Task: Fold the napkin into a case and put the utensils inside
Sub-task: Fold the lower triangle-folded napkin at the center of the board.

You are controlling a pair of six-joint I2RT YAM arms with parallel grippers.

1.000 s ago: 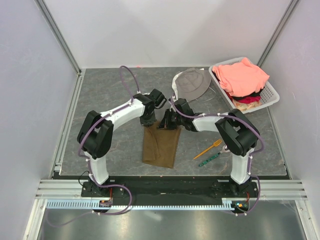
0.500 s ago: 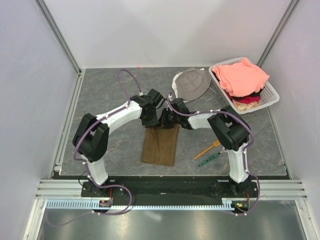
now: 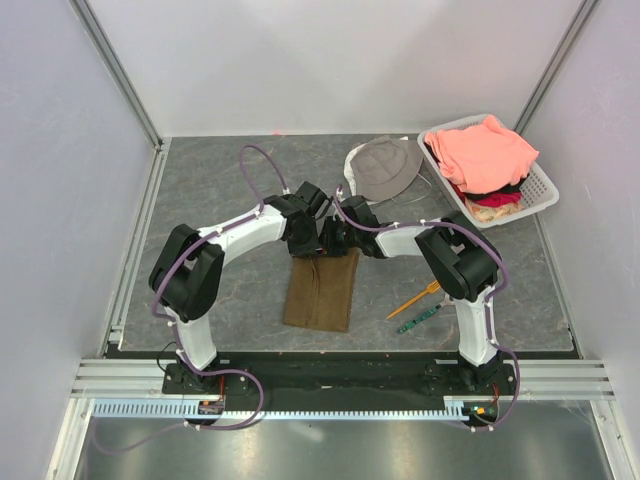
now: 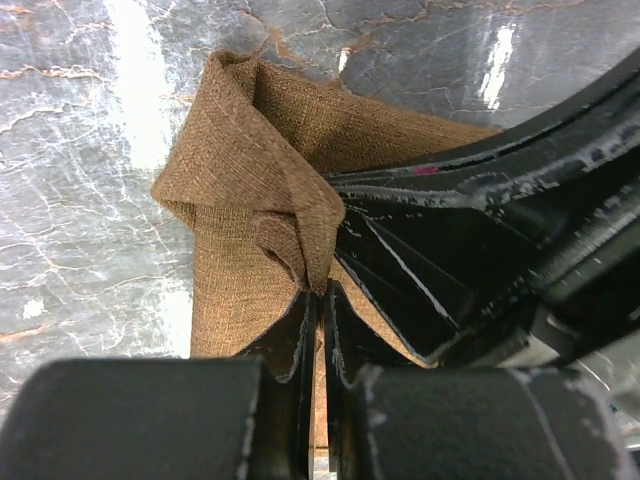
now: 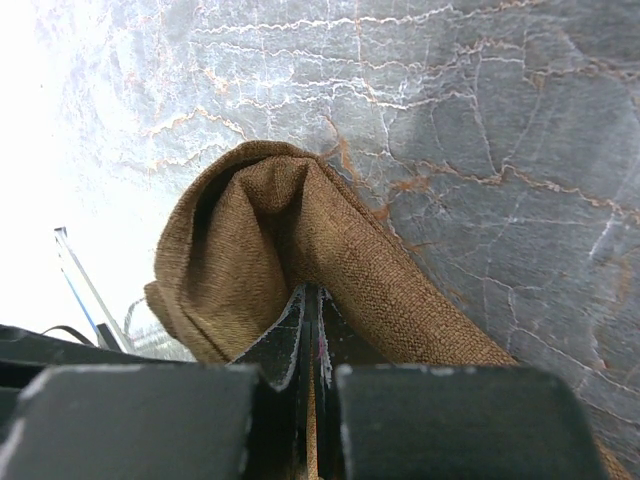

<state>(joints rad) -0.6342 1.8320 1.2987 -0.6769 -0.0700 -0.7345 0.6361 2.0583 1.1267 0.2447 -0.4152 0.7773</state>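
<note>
Bench [image 3: 220, 190] centre holds the brown napkin [image 3: 322, 290], its far edge pinched by the left gripper [image 4: 322, 295] and right gripper [image 5: 308, 295], jaws closed on cloth. Drawing both corners level toward the near hem should fold it square. White basket [image 3: 540, 185] and grey hat [image 3: 385, 165] sit far right; orange fork [image 3: 418, 297] and green utensil [image 3: 420, 320] lie close right, unobstructed.

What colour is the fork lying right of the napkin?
Orange; the fork shows best in the top external view.

Napkin [image 4: 240, 150] — brown, bunched, pinched between closed fingertips of left gripper [image 4: 320, 292]. Marbled table [image 4: 70, 120] ahead of the fingertips.
</note>
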